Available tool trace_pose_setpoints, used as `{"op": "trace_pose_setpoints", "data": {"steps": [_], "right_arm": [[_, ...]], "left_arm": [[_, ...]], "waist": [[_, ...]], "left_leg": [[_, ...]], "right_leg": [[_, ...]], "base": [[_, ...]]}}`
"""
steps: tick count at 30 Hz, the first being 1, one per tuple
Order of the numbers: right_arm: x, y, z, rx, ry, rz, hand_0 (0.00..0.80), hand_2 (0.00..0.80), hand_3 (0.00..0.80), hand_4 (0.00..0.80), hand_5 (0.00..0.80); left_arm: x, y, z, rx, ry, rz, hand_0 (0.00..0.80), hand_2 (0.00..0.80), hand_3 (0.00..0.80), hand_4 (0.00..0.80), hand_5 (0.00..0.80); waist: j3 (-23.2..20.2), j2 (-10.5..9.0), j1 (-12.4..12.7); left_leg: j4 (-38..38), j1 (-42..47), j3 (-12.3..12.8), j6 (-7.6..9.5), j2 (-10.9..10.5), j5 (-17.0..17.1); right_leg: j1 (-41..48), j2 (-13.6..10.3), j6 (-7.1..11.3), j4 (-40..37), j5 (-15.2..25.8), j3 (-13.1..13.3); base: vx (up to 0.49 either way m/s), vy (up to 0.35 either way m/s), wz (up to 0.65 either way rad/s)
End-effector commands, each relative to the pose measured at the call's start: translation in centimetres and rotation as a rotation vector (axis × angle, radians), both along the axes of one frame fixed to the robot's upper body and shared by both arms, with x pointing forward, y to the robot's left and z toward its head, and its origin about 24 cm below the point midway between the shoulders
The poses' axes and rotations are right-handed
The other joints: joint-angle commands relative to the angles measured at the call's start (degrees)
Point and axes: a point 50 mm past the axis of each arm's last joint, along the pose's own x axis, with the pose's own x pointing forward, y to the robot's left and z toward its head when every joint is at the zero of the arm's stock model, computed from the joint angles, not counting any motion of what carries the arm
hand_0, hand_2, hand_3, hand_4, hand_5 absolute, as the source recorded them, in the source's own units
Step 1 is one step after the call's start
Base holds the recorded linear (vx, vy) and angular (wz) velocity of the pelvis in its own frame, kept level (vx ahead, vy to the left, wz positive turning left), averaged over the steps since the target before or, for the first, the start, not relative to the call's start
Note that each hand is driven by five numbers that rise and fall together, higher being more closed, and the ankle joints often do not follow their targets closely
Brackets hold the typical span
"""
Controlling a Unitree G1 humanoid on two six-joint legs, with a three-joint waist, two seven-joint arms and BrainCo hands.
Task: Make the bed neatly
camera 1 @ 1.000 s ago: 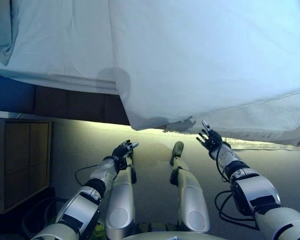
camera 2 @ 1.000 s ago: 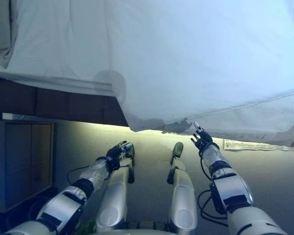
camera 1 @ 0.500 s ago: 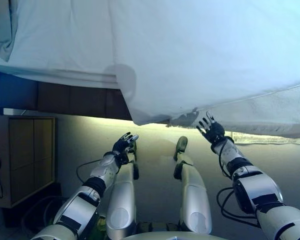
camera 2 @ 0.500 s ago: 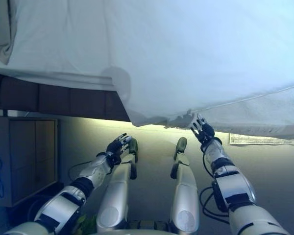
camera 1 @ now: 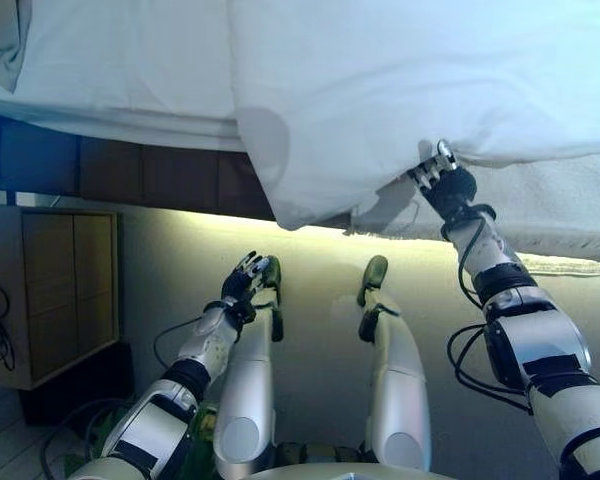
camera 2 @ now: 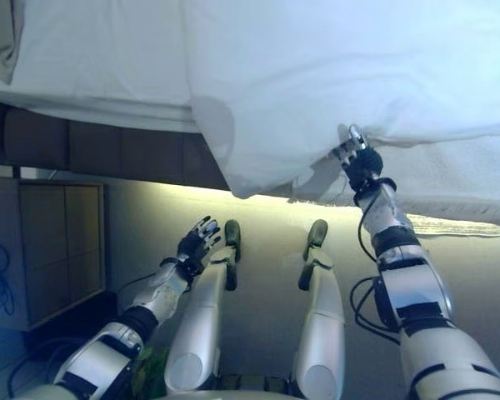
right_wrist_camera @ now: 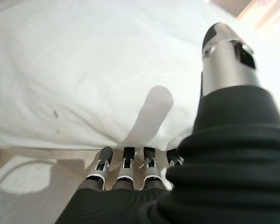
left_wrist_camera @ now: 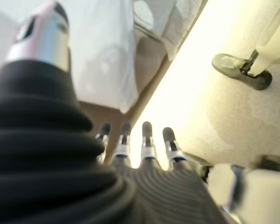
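Observation:
A white duvet covers the bed and its corner hangs down over the dark bed frame. My right hand is raised to the duvet's lower edge, where it meets the textured white sheet. Its fingers are straight and the tips touch the cloth. In the right wrist view the fingers point at the duvet with the thumb held apart. My left hand is open and empty, low over the floor, well short of the bed. In the left wrist view its fingers are straight.
A pillow lies at the bed's far left. A wooden cabinet stands on the floor at the left, below the bed frame. Pale carpet runs between me and the bed.
My right hand has risen from below the hanging duvet up to its lower edge and now touches it. The left hand has hardly moved. The view has shifted slightly.

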Motion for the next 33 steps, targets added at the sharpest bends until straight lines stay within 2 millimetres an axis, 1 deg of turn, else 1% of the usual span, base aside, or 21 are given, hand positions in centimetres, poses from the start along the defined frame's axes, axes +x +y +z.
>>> {"op": "trace_pose_setpoints", "data": {"steps": [1,2,4,6,9,10,11,12,13,18,21,26,27,28,31,33], "right_arm": [[0.3,0.7,9.0,-0.086,-0.307,0.044,0.0,0.0,0.0,0.0,0.0],[0.3,0.8,9.5,-0.088,-0.328,0.049,0.0,0.0,0.0,0.0,0.0],[0.2,1.3,11.0,-0.083,-0.38,0.058,0.0,0.0,0.0,0.0,0.0],[0.1,1.9,12.1,-0.08,-0.431,0.071,0.0,0.0,0.0,0.0,0.0],[0.0,2.6,12.7,-0.126,-0.449,0.062,0.0,0.0,0.0,0.0,0.0],[0.0,2.7,12.8,-0.143,-0.447,0.049,0.132,0.132,0.132,0.132,0.132],[0.0,2.7,12.8,-0.153,-0.446,0.044,0.8,0.8,0.8,0.8,0.8],[0.0,2.8,12.8,-0.157,-0.446,0.046,0.8,0.8,0.8,0.8,0.8],[0.1,2.8,12.5,-0.171,-0.426,0.047,0.8,0.8,0.8,0.8,0.8],[0.5,2.7,11.2,-0.196,-0.367,0.043,0.8,0.8,0.8,0.8,0.8],[0.7,2.8,10.4,-0.208,-0.327,0.028,0.8,0.8,0.8,0.8,0.8],[0.9,3.4,9.2,-0.261,-0.278,0.056,0.8,0.8,0.8,0.8,0.8],[1.0,3.8,9.1,-0.261,-0.278,0.072,0.8,0.8,0.8,0.8,0.8],[1.0,4.2,9.0,-0.257,-0.279,0.092,0.8,0.8,0.8,0.8,0.8],[1.1,5.8,8.1,-0.293,-0.251,0.14,0.8,0.8,0.8,0.8,0.8],[1.2,6.7,7.9,-0.302,-0.249,0.165,0.8,0.8,0.8,0.8,0.8]], "left_arm": [[-1.0,0.4,0.3,-0.087,-0.068,0.037,0.0,0.0,0.0,0.0,0.0],[-1.2,0.6,0.2,-0.09,-0.067,0.041,0.0,0.0,0.0,0.0,0.0],[-1.5,0.7,0.0,-0.096,-0.065,0.042,0.0,0.0,0.0,0.0,0.0],[-1.8,0.8,-0.2,-0.098,-0.059,0.036,0.0,0.0,0.0,0.0,0.0],[-2.2,0.7,-0.4,-0.095,-0.048,0.015,0.0,0.0,0.0,0.0,0.0],[-2.2,0.6,-0.5,-0.091,-0.046,0.008,0.0,0.0,0.0,0.0,0.0],[-2.2,0.6,-0.5,-0.088,-0.045,0.004,0.0,0.0,0.0,0.0,0.0],[-2.2,0.6,-0.5,-0.088,-0.046,0.003,0.0,0.0,0.0,0.0,0.0],[-2.4,0.6,-0.6,-0.082,-0.042,-0.006,0.0,0.0,0.0,0.0,0.0],[-2.3,0.4,-0.7,-0.061,-0.039,-0.028,0.0,0.0,0.0,0.0,0.0],[-2.1,0.1,-0.7,-0.048,-0.023,-0.047,0.0,0.0,0.0,0.0,0.0],[-1.8,-0.1,-0.8,-0.026,0.008,-0.057,0.0,0.0,0.0,0.0,0.0],[-1.6,-0.2,-0.6,-0.02,0.009,-0.061,0.0,0.0,0.0,0.0,0.0],[-1.4,-0.3,-0.5,-0.013,0.01,-0.07,0.0,0.0,0.0,0.0,0.0],[-0.9,-0.8,-0.2,0.016,0.027,-0.1,0.0,0.0,0.0,0.0,0.0],[-0.6,-1.2,-0.2,0.03,0.047,-0.116,0.0,0.0,0.0,0.0,0.0]], "waist": [[-2.1,2.84,1.6],[-2.4,3.03,1.8],[-2.4,3.24,1.9],[-2.3,3.36,2.1],[-2.2,3.31,2.2],[-2.2,3.24,2.2],[-2.1,3.12,2.2],[-1.8,3.0,2.1],[-2.0,2.95,2.2],[-2.1,2.68,2.2],[-2.2,2.18,2.1],[-2.3,1.42,2.3],[-2.4,1.18,2.3],[-2.2,0.8,2.2],[-2.5,-0.22,2.1],[-2.4,-0.8,1.9]], "left_leg": [[4.1,-3.4,-2.0,1.18,-1.6,-1.5],[4.4,-2.9,-2.3,0.93,-1.3,-3.1],[4.9,-3.3,-2.4,0.94,-1.3,-3.1],[5.1,-3.4,-2.5,0.95,-1.3,-3.2],[5.1,-2.8,-2.5,1.01,-1.3,-3.2],[5.0,-2.4,-2.4,1.07,-1.3,-3.2],[4.8,-1.9,-2.2,1.1,-1.2,-3.2],[4.6,-2.3,-1.9,1.36,-1.3,-1.7],[4.8,-0.7,-1.9,1.12,-1.0,-3.4],[4.8,1.8,-1.3,0.92,-0.6,-3.7],[4.1,3.9,-0.9,0.95,-0.3,-3.7],[2.3,7.2,-0.6,1.03,0.0,-3.3],[1.6,8.0,-0.5,1.06,0.1,-3.1],[0.7,8.1,-0.2,1.35,0.0,-1.2],[-1.1,10.0,0.0,1.15,0.6,-0.7],[-1.4,10.7,0.3,1.0,1.0,-0.6]], "right_leg": [[-2.3,-0.7,2.86,1.8,0.1,1.3],[-2.1,-0.4,3.34,2.5,-1.5,1.6],[-2.4,-0.5,3.2,3.0,-1.7,1.7],[-2.5,-0.5,3.13,3.2,-1.9,1.7],[-1.8,-0.5,3.04,3.1,-1.9,1.5],[-1.3,-0.5,3.06,3.0,-1.9,1.4],[-0.9,-0.6,3.07,2.8,-1.9,1.3],[-1.0,-0.8,2.53,2.3,-0.4,0.9],[0.5,-0.6,3.02,2.5,-2.0,1.0],[3.5,-0.9,3.09,1.8,-2.0,0.4],[6.1,-0.8,3.2,0.5,-1.8,0.1],[9.7,-1.0,3.55,-1.1,-1.5,-0.5],[10.5,-1.0,3.62,-1.7,-1.5,-0.6],[10.8,-1.2,3.21,-2.7,0.1,-1.0],[12.6,-0.9,3.44,-4.4,0.5,-1.4],[13.4,-0.6,3.36,-5.1,0.6,-1.6]], "base": [[0.08,0.018,0.04],[0.08,0.021,0.02],[0.031,0.031,0.03],[-0.021,0.038,0.02],[-0.014,0.039,0.01],[-0.004,0.045,-0.02],[-0.091,0.046,-0.02],[0.011,0.04,-0.04],[0.019,0.042,-0.05],[0.045,0.026,-0.05],[0.028,0.015,-0.04],[0.016,-0.006,-0.03],[-0.08,-0.023,0.0],[-0.08,-0.036,-0.02],[-0.025,-0.061,-0.05],[0.028,-0.052,-0.05]]}}
